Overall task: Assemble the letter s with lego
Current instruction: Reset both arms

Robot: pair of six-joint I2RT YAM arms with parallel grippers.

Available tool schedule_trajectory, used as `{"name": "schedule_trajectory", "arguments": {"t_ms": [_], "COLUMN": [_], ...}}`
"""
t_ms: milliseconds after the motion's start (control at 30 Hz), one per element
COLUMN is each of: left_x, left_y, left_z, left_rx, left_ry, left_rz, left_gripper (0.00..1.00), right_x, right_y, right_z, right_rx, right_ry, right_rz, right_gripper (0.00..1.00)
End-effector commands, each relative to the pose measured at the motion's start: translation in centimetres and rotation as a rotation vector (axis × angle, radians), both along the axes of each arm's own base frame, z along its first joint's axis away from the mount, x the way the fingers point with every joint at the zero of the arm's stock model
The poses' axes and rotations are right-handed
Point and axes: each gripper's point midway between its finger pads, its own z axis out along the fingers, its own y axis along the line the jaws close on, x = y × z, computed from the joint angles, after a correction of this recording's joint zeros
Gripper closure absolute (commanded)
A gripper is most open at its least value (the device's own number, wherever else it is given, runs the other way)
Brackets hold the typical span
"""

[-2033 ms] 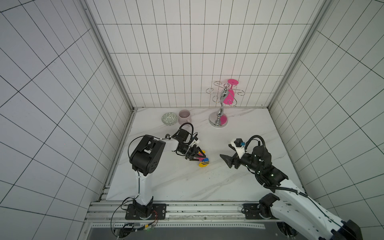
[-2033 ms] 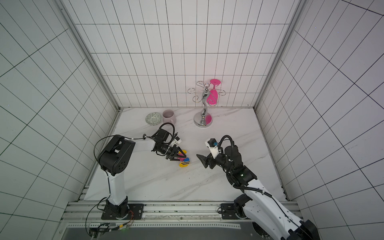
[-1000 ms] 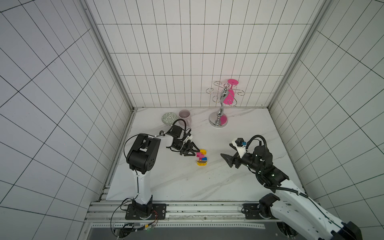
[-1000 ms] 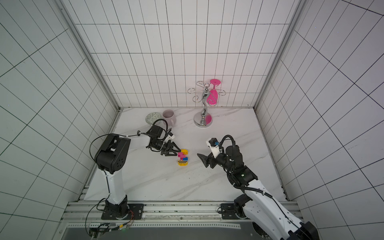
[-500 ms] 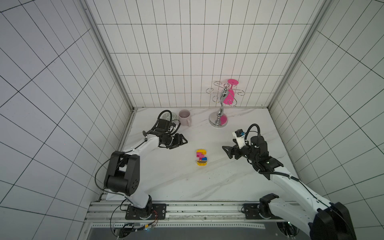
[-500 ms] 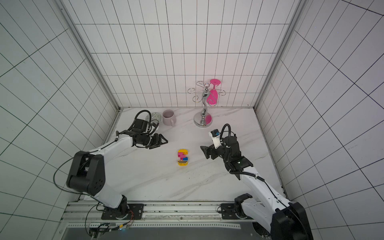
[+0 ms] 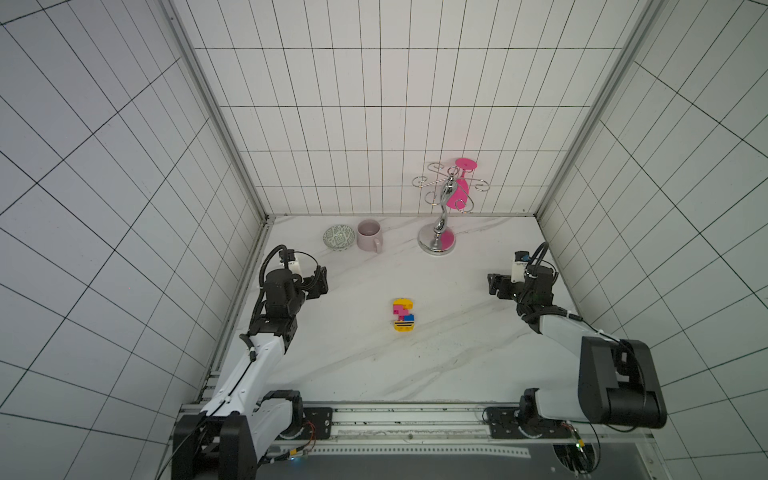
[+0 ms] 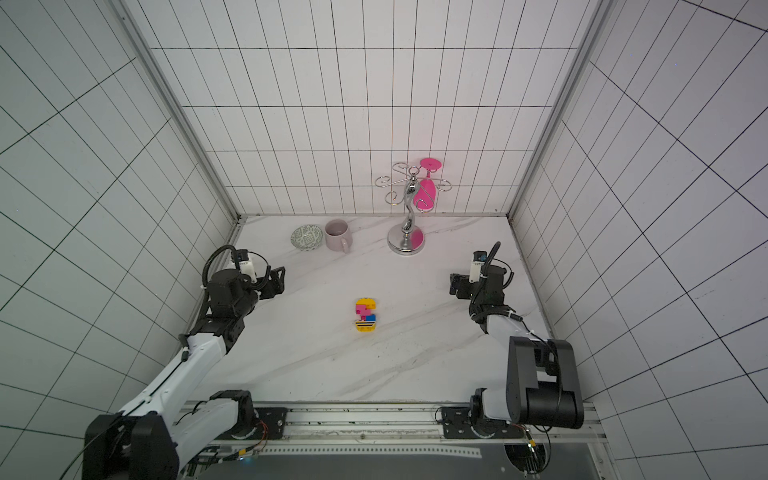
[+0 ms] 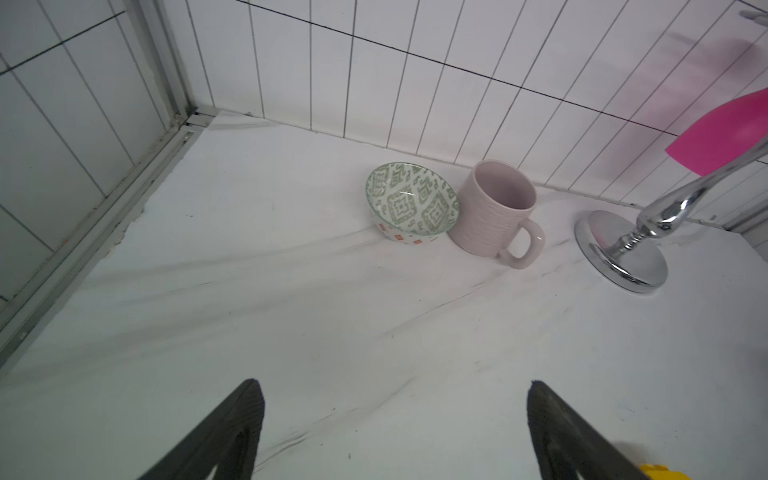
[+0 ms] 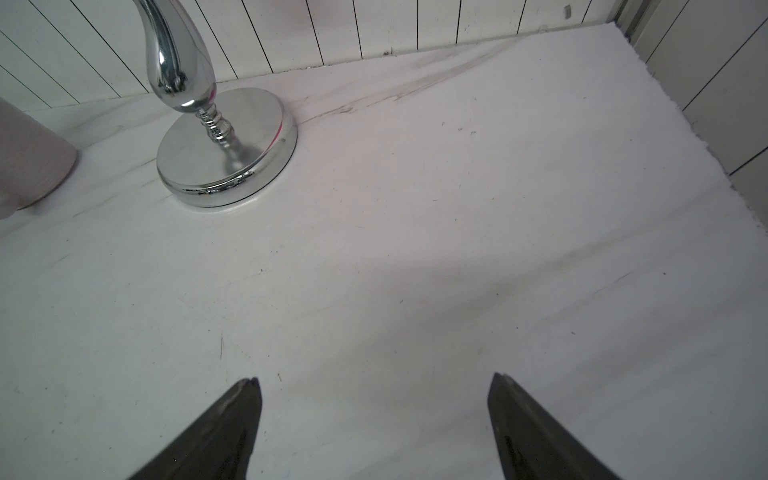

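"While my left pincer (image 9: 392, 384) hangs with its jaws spread wide and nothing between them, and my right pincer (image 10: 374, 378) is just as wide and just as empty, neither one touches anything."

"And the letter s (image 7: 403, 315)?"

"It rests on the table (image 7: 415, 365) midway between my two arms, well apart from both: yellow at each end, pink and blue between. It looks finished to me."

"So what could spoil it?"

"A careless sweep of mine. If either arm crosses the middle low, a finger (image 9: 552, 424) could knock the stack, and it could slide or split at a joint. Farther out, the mug (image 7: 369, 235), the bowl (image 7: 339, 237) and the chrome stand (image 7: 440, 237) with its pink goblet (image 7: 459, 189) line the back wall, and a wide swing that way could tip them"
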Motion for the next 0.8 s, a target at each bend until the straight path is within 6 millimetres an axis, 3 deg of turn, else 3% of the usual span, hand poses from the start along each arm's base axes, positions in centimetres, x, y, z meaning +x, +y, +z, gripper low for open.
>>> {"name": "schedule_trajectory", "arguments": {"t_ms": [0, 133, 233, 433, 500, 567, 767], "left_x": [1.2, 2.1, 2.8, 4.4, 5.1, 5.5, 5.9], "left_y": [1.7, 2.0, 1.1, 0.3, 0.9, 1.3, 1.4], "left_z": [2.4, -0.4, -2.2, -4.2, -4.3, -5.7, -6.0], "left_rx": [0.041, 0.097, 0.107, 0.143, 0.135, 0.126, 0.128], "left_ry": [-0.17, -0.173, -0.198, -0.193, -0.22, -0.165, -0.132], "left_rz": [0.043, 0.031, -0.032, -0.106, -0.07, -0.056, -0.061], "left_gripper": [0.09, 0.09, 0.1, 0.1, 0.09, 0.1, 0.02], "right_x": [0.9, 1.2, 0.9, 1.6, 1.6, 1.6, 1.5], "right_y": [-0.9, -0.2, -0.1, 0.3, 0.3, 0.3, 0.3], "right_z": [1.3, -0.1, -0.3, -0.8, -0.7, -0.8, -0.7], "right_rx": [-0.05, -0.04, -0.041, -0.046, -0.048, -0.049, -0.051], "right_ry": [-0.114, -0.183, -0.213, -0.158, -0.163, -0.161, -0.163], "right_rz": [-0.025, 0.015, 0.015, 0.037, 0.036, 0.037, 0.031], "right_gripper": [0.1, 0.1, 0.09, 0.08, 0.05, 0.01, 0.02]}}
